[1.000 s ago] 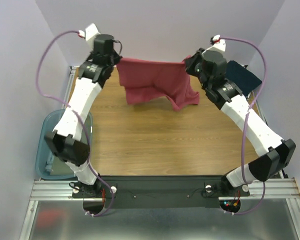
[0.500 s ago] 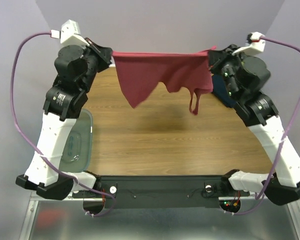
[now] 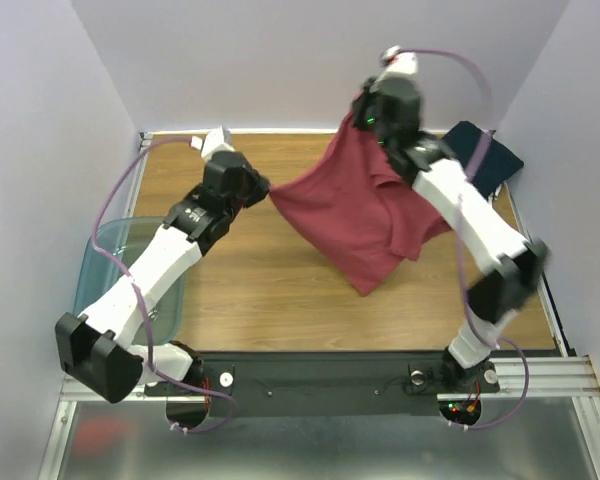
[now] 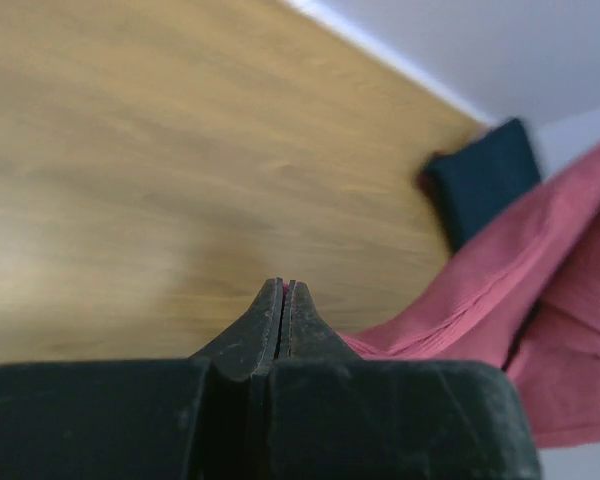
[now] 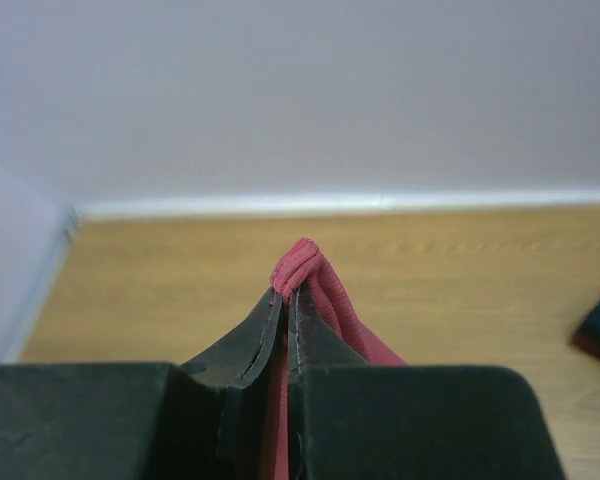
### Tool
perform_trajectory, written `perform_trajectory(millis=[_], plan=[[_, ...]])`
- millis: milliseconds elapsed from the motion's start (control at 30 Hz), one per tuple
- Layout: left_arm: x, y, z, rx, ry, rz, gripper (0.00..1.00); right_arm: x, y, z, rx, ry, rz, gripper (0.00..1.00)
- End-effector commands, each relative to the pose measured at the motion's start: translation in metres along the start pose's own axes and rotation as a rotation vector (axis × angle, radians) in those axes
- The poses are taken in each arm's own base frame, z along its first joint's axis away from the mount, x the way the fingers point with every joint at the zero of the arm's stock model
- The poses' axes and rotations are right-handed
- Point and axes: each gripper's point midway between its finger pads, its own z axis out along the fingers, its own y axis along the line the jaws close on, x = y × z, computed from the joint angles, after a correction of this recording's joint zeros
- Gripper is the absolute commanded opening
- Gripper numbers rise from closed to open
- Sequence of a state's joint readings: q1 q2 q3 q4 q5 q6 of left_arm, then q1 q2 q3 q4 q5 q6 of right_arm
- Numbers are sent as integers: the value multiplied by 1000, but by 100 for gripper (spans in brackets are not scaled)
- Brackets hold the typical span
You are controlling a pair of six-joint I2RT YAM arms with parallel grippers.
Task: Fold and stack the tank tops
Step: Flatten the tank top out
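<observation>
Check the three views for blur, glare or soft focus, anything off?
Top external: even light, no glare, soft shadows; the right arm smears at its elbow, the maroon tank top is crisp. Left wrist: table and navy tank top streaked and soft, the left gripper sharper. Right wrist: the tank top's fold pinched in the right gripper sharp, wall behind featureless.

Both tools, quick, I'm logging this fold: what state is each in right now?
Left tool: closed, pinching a corner of the red tank top.
Right tool: closed on a bunched edge of the same top.
</observation>
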State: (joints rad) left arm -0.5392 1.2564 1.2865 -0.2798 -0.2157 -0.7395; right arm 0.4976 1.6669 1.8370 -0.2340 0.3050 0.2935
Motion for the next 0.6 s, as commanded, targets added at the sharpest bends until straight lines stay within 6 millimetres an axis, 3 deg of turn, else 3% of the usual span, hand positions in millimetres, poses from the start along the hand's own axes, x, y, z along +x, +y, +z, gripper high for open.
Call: perform_trajectory(millis=[0,33,67,100,133,233,267,333,400,433,467,500,533,567], plan=[[26,72,26,-145,-29,-148,0,132,11,55,-93,300,-16,5],[37,87,31,-165,-1,-163,0,173,7,71,-83,372,-9,15],[59,116,39,-229,43,-165,0,185,8,76,-90,394,-3,23],[60,137,43,-274,43,-183,0,197,9,80,-95,416,2,34],[68,149,48,-299,60,-181,0,202,10,81,-92,425,12,53],[80,176,49,-375,67,-165,0,199,7,75,-74,420,5,74],[83,179,50,-380,70,-166,0,181,8,66,-74,391,9,78],[87,184,49,-389,73,-177,0,164,4,54,-46,362,22,82],[91,188,47,-399,74,-183,0,149,-3,23,-28,353,45,83],[91,190,46,-406,67,-186,0,153,-8,10,-10,366,76,82],[91,192,46,-412,64,-187,0,187,-25,-11,23,441,76,83],[95,196,44,-424,69,-189,0,173,-23,-38,5,422,118,82],[96,197,43,-429,68,-192,0,182,-29,-54,21,439,132,79],[98,200,42,-433,72,-194,0,226,-52,-82,68,526,128,77]])
